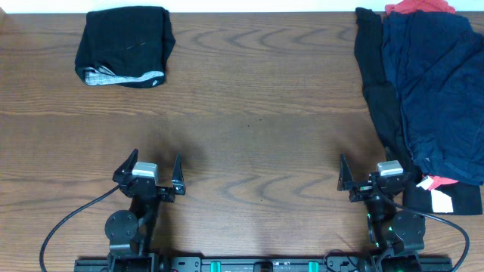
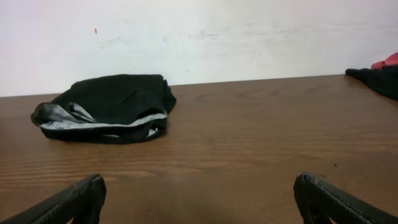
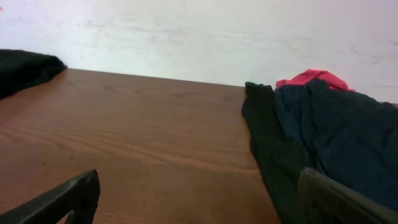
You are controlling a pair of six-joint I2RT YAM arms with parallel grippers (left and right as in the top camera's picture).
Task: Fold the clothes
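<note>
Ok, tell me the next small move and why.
Probably reach the right gripper, open and empty, forward to the navy garment topping the unfolded pile beside it. A black garment already sits folded far left; the middle of the table is bare for folding.

folded black fabric garment [image 1: 125,45]: compact bundle, far left, grey edge showing | crumpled navy blue fabric garment [image 1: 442,91]: far right, topping heap | limp black fabric garment [image 1: 376,83]: under its left edge | red fabric garment [image 1: 420,7]: peeking out behind
</note>
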